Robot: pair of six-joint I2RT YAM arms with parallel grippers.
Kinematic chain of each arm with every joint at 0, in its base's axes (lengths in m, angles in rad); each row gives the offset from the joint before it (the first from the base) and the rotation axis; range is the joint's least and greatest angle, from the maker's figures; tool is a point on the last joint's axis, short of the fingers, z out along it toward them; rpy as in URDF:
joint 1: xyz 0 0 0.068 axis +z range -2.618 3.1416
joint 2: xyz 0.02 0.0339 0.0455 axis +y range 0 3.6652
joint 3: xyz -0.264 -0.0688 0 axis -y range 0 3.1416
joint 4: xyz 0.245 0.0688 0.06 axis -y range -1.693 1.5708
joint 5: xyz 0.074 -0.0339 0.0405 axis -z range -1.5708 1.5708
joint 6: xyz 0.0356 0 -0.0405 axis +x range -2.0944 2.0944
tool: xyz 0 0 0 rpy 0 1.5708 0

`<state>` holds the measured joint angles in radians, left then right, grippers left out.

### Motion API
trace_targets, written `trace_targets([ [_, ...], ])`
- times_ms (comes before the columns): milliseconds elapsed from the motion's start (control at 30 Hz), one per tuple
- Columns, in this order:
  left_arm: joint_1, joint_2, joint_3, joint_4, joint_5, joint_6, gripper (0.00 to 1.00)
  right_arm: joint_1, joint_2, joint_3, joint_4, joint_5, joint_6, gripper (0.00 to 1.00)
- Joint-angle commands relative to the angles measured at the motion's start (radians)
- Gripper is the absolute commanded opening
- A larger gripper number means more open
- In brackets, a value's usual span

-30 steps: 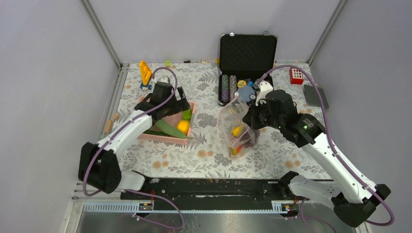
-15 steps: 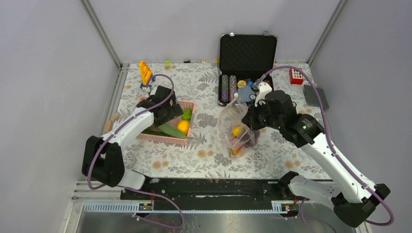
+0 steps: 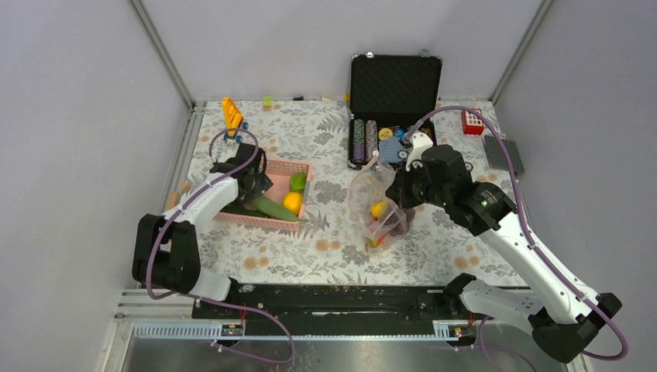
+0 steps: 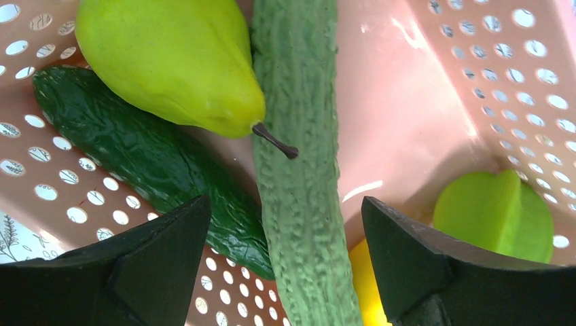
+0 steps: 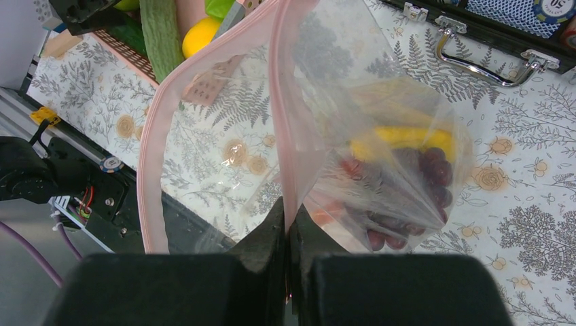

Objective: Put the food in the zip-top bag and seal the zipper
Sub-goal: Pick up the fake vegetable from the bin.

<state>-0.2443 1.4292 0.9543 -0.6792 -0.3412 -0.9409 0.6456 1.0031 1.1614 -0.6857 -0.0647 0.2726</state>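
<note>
**Left gripper open over the cucumber, right gripper pinching the bag**

The left gripper (image 4: pixel 282 227) hangs inside the pink basket (image 3: pixel 263 222) with its jaws spread wide on either side of the long green cucumber (image 4: pixel 299 170), not touching it. A yellow-green pear (image 4: pixel 170 61) and a dark green bumpy vegetable (image 4: pixel 142 156) lie against the cucumber on one side. A pale green piece (image 4: pixel 496 217) lies apart on the other.

The right gripper (image 5: pixel 286 231) is clamped on the zipper (image 5: pixel 282 136) of the clear bag (image 5: pixel 367 102), holding one lip of the mouth while the other lip gapes open. The bag stands on the bench (image 3: pixel 325 248) between the basket and the right arm, in front of the black case (image 3: pixel 395 77). Purple grapes (image 5: pixel 435 173) and a long yellow fruit (image 5: pixel 407 139) are inside it.
</note>
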Motion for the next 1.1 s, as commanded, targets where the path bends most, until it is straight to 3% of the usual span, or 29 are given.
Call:
trace_targets([
  [0, 0.029, 0.03, -0.027, 0.053, -0.028, -0.06, 0.82, -0.004, -0.019, -0.006, 0.029, 0.011, -0.018, 0.0],
  [133, 0.046, 0.067, -0.024, 0.079, -0.004, -0.064, 0.7, -0.003, -0.024, -0.006, 0.029, 0.014, -0.018, 0.0],
  [300, 0.046, 0.074, -0.007, 0.074, 0.019, -0.073, 0.39, -0.003, -0.03, -0.008, 0.03, 0.018, -0.019, 0.0],
  [567, 0.046, -0.082, -0.031, 0.057, 0.022, -0.063, 0.0, -0.004, -0.03, -0.007, 0.03, 0.021, -0.021, 0.0],
  [900, 0.035, -0.305, -0.032, 0.092, 0.073, 0.016, 0.0, -0.004, -0.035, -0.008, 0.029, 0.026, -0.021, 0.0],
  [1067, -0.021, -0.435, -0.032, 0.202, 0.084, 0.088, 0.0, -0.003, -0.034, -0.014, 0.045, 0.026, -0.021, 0.0],
])
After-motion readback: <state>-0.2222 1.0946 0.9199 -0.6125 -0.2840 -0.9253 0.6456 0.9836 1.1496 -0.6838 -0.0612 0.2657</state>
